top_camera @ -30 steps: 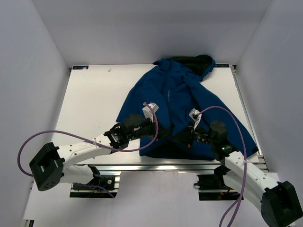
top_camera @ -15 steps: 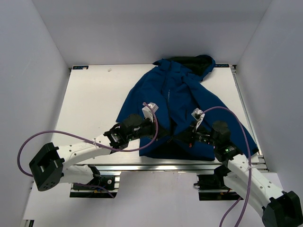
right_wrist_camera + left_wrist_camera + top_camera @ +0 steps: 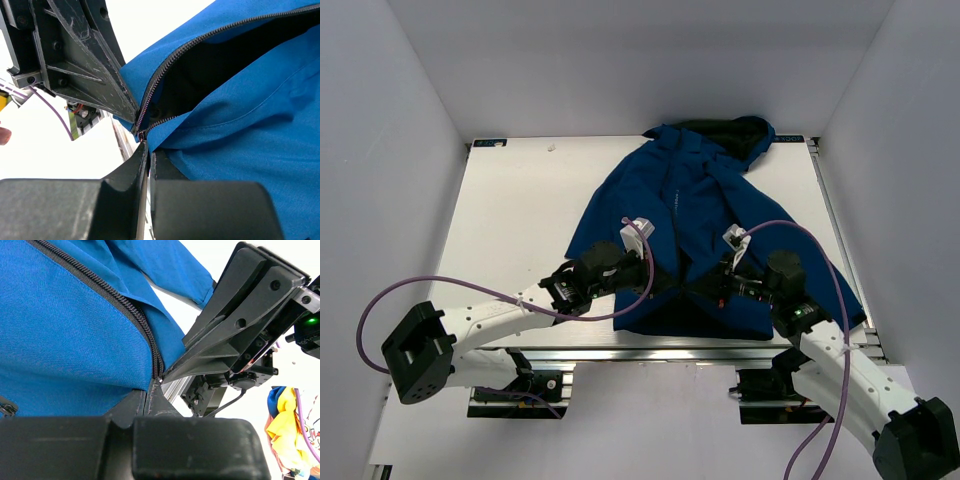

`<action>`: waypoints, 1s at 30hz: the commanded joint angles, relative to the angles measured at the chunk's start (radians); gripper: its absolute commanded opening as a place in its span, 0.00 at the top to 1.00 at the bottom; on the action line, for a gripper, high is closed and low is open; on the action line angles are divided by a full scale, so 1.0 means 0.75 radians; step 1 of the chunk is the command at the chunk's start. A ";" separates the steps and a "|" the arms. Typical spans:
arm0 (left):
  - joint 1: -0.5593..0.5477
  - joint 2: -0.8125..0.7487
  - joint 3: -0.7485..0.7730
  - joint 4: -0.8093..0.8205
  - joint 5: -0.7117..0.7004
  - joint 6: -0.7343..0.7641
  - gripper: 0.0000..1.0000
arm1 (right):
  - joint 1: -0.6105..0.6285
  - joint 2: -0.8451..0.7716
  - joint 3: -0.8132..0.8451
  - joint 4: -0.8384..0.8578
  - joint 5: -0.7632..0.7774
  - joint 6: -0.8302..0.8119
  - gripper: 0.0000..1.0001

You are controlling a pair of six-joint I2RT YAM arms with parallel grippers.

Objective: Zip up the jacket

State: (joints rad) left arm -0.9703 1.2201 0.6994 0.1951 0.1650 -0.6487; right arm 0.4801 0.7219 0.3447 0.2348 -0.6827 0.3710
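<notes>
The royal-blue jacket [image 3: 705, 205] lies spread on the white table [image 3: 520, 210], hood at the far edge and hem at the near edge. Its front is open at the bottom, showing black lining [image 3: 215, 60]. My left gripper [image 3: 670, 282] is shut on the bottom end of the dark zipper [image 3: 125, 305] at the hem, seen in the left wrist view [image 3: 152, 385]. My right gripper [image 3: 708, 288] is shut on the other zipper edge [image 3: 165, 75] at the hem, seen in the right wrist view [image 3: 148, 145]. The two grippers almost touch tip to tip.
The table's aluminium front rail [image 3: 650, 352] runs just below both grippers. White walls enclose the table on three sides. Purple cables [image 3: 470, 290] loop from both arms. A yellow and blue cloth [image 3: 282, 415] shows beyond the table edge.
My right arm has shifted slightly, its wrist edging a little left toward the left gripper. The left arm and the jacket have not visibly moved.
</notes>
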 commanded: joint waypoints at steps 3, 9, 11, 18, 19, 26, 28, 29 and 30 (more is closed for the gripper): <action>0.003 -0.027 0.016 0.026 -0.030 -0.015 1.00 | 0.008 -0.001 0.031 0.084 -0.069 0.033 1.00; 0.003 -0.011 0.023 0.032 -0.020 -0.015 1.00 | 0.010 -0.030 0.050 0.059 -0.053 0.023 1.00; 0.003 0.001 0.039 0.012 -0.024 -0.012 1.00 | 0.010 -0.024 0.068 0.035 -0.045 0.017 1.00; 0.003 -0.019 0.027 0.022 -0.042 -0.017 1.00 | 0.008 -0.008 0.074 0.035 -0.067 0.025 1.00; 0.003 -0.019 0.027 0.024 -0.040 -0.017 1.00 | 0.008 -0.001 0.070 0.043 -0.082 0.041 1.00; 0.003 -0.046 0.006 0.071 -0.042 -0.029 1.00 | 0.008 0.062 0.023 0.161 -0.147 0.109 1.00; 0.003 -0.048 0.002 0.085 -0.038 -0.027 1.00 | 0.008 0.072 0.021 0.172 -0.155 0.111 1.00; 0.003 -0.048 0.000 0.090 -0.036 -0.027 1.00 | 0.008 0.072 0.021 0.174 -0.155 0.109 1.00; 0.003 -0.048 0.002 0.094 -0.034 -0.029 1.00 | 0.010 0.072 0.021 0.172 -0.151 0.107 1.00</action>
State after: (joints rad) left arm -0.9703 1.2186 0.6998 0.2161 0.1387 -0.6655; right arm 0.4801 0.7776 0.3519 0.2829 -0.7517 0.4381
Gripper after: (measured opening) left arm 0.015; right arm 0.022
